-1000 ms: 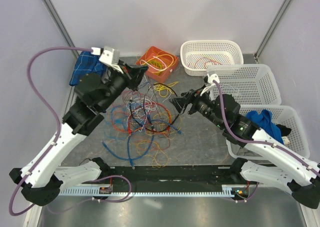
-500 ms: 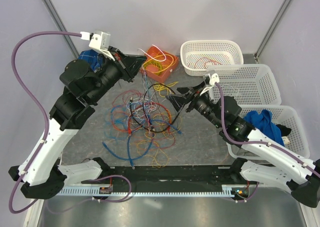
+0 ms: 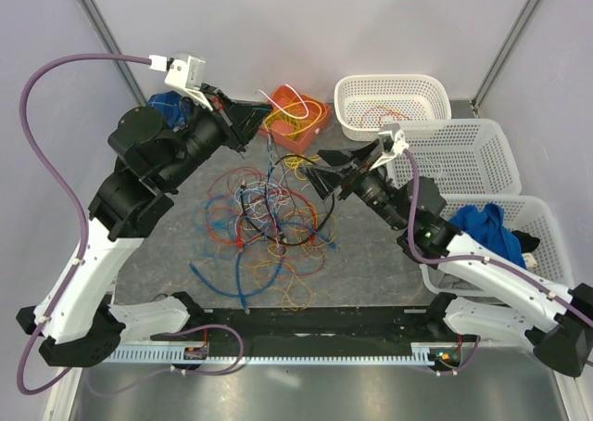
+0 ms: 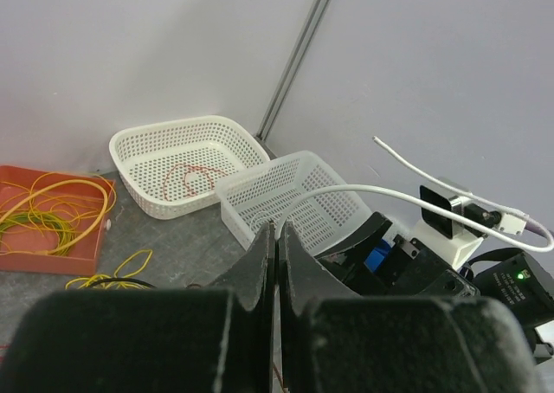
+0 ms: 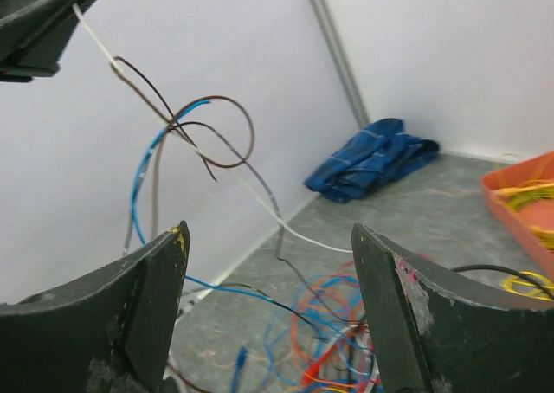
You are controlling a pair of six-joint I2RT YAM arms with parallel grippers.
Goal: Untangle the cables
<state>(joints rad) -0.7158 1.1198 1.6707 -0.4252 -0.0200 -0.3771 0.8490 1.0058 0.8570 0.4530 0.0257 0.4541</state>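
Note:
The cables lie in a tangled heap of orange, blue, red, black and yellow strands mid-table. My left gripper is raised above the heap's far side, shut on a white cable. Brown, blue and grey strands loop around that white cable and hang down to the heap. In the left wrist view the jaws are pressed together. My right gripper stands open just right of the hanging strands, which show between its fingers but further off.
An orange tray with yellow cables sits at the back. Three white baskets line the right side, the nearest holding a blue cloth. Another blue cloth lies at the back left.
My left arm has risen and swung back, lifting the white cable and several strands off the heap. The right gripper has moved up and left toward the hanging strands.

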